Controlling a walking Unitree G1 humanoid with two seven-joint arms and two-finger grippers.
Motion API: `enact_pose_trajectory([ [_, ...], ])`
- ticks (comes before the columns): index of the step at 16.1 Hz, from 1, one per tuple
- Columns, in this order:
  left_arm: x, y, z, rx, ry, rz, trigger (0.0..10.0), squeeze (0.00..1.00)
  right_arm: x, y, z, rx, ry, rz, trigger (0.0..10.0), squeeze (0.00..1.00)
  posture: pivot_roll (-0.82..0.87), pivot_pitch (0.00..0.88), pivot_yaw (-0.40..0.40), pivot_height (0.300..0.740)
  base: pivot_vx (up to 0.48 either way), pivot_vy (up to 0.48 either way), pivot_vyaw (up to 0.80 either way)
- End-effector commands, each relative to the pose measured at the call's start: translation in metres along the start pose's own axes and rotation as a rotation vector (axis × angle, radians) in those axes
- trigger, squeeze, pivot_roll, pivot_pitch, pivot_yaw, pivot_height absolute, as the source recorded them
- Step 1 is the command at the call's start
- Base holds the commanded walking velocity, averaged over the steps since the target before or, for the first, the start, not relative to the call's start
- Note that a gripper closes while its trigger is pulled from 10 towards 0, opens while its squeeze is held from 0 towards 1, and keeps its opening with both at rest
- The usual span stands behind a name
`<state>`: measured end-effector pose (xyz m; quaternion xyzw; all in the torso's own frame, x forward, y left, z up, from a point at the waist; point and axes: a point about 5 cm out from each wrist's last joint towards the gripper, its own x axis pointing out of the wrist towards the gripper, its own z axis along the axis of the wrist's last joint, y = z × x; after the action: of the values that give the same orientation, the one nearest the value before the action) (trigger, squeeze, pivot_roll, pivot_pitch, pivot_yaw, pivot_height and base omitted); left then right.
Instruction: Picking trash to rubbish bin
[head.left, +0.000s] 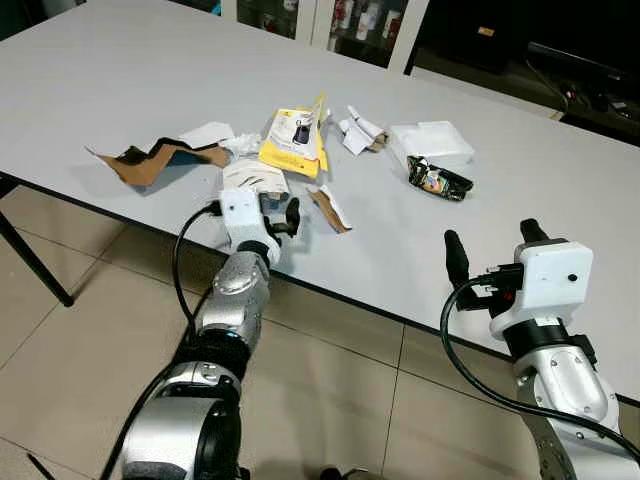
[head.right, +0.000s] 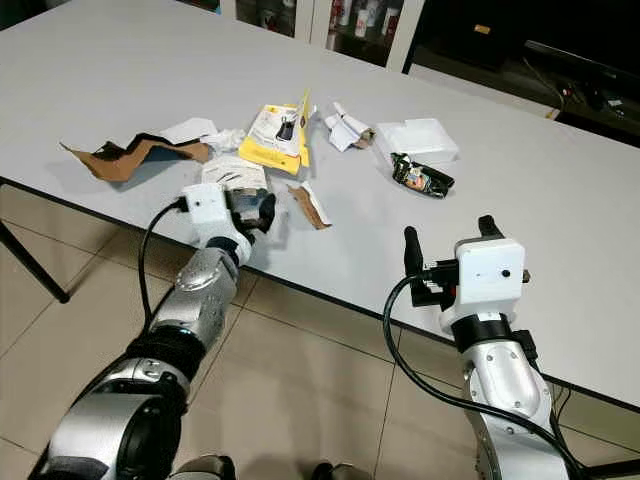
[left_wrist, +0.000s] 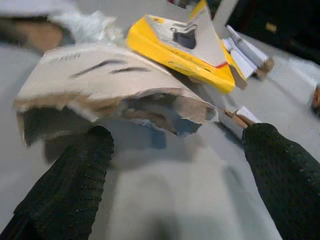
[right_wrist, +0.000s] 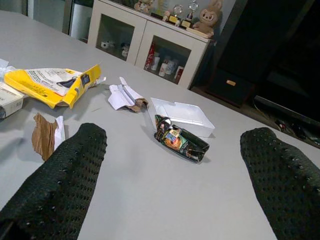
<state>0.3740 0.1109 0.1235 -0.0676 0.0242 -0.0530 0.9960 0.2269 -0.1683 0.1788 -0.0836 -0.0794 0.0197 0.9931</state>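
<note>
Right tool (head.left: 487, 250) hovers over the grey desk (head.left: 120, 70) near its front edge, fingers spread wide, holding nothing. Left tool (head.left: 278, 215) sits at the desk's front edge, fingers apart and empty, right in front of a torn white-brown cardboard piece (left_wrist: 105, 82). Small brown scrap (head.left: 328, 208) lies just beside it. Behind the cardboard: yellow package (head.left: 293, 140), crumpled white paper (head.left: 240, 144), and torn brown cardboard (head.left: 150, 160) off to the left. Farther right: folded white paper (right_wrist: 125, 95), dark crushed snack wrapper (right_wrist: 180, 142) touching a white box (right_wrist: 182, 115). Cabinet (right_wrist: 150, 40) beyond the desk.
</note>
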Motion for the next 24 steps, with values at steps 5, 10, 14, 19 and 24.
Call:
enact_pose_trajectory([
  [5,-0.003,0.014,-0.001,0.295,-0.004,-0.037,10.0,0.00,0.001,0.002,-0.003,0.014,0.011,-0.014,10.0,0.00,0.08,0.119,-0.129,0.740,0.000,0.000,0.00],
  [10,0.000,0.027,0.012,0.590,-0.035,-0.066,10.0,0.00,0.003,0.005,-0.008,0.036,0.014,-0.025,10.0,0.00,0.10,0.123,-0.109,0.740,0.000,0.000,0.00],
  [14,0.000,0.030,0.027,0.757,-0.108,-0.099,10.0,0.00,0.004,0.006,-0.009,0.043,0.011,-0.030,10.0,0.00,0.11,0.121,-0.101,0.740,0.000,0.000,0.00],
  [19,-0.004,0.029,0.032,0.823,-0.153,-0.142,10.0,0.00,0.005,0.006,-0.011,0.047,0.008,-0.032,10.0,0.00,0.14,0.116,-0.095,0.740,0.000,0.000,0.00],
  [24,-0.002,0.030,0.031,0.907,-0.142,-0.180,10.0,0.00,0.009,0.009,-0.012,0.052,-0.001,-0.022,10.0,0.00,0.14,0.112,-0.096,0.740,0.000,0.000,0.00],
])
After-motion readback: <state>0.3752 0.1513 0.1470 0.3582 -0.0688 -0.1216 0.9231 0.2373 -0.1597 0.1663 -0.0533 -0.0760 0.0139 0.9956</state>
